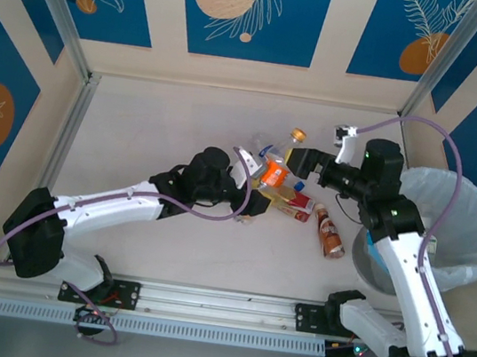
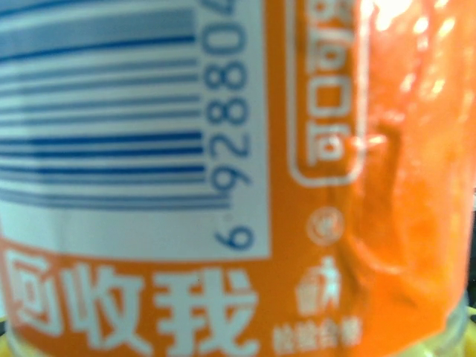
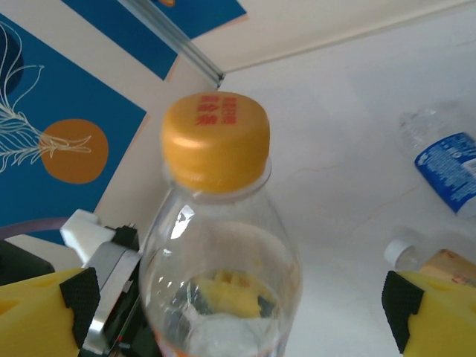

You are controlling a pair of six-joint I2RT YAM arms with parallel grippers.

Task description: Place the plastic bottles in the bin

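Overhead view of a pale worktop. Near its centre the left gripper pinches an orange-labelled bottle with an orange cap. The right gripper is spread wide, its yellow fingers on either side of that bottle and apart from it. A red box and a brown bottle lie just beside. The bin stands at the worktop's right edge.

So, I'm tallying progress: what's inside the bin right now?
Inside the bin, just the translucent white bag liner shows, with no bottle visible. The right arm covers its near-left part, so anything there is hidden.
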